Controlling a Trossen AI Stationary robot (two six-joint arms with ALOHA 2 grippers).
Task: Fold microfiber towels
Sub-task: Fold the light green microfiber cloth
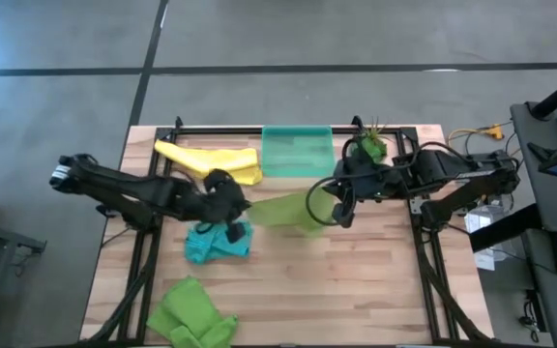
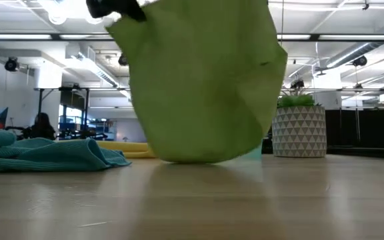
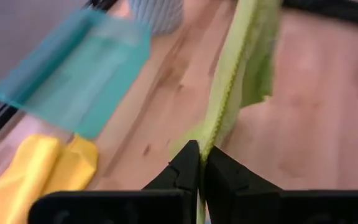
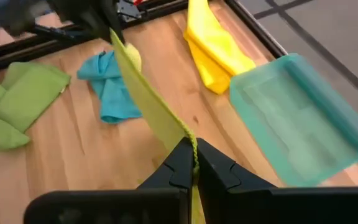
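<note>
Grippers, left (image 1: 238,205) and right (image 1: 329,196), each pinch 1 edge of lime green towel (image 1: 283,210), stretched between them above table (image 1: 356,280); teal towel (image 1: 217,242) just beside left gripper.

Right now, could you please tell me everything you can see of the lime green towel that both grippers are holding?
The lime green towel is a soft, thin cloth with a stitched edge. It hangs stretched between the left gripper and the right gripper, each shut on its upper edge. Lifted over the middle of the wooden table, it sags in loose folds, its bottom hem seeming to touch the tabletop.
</note>
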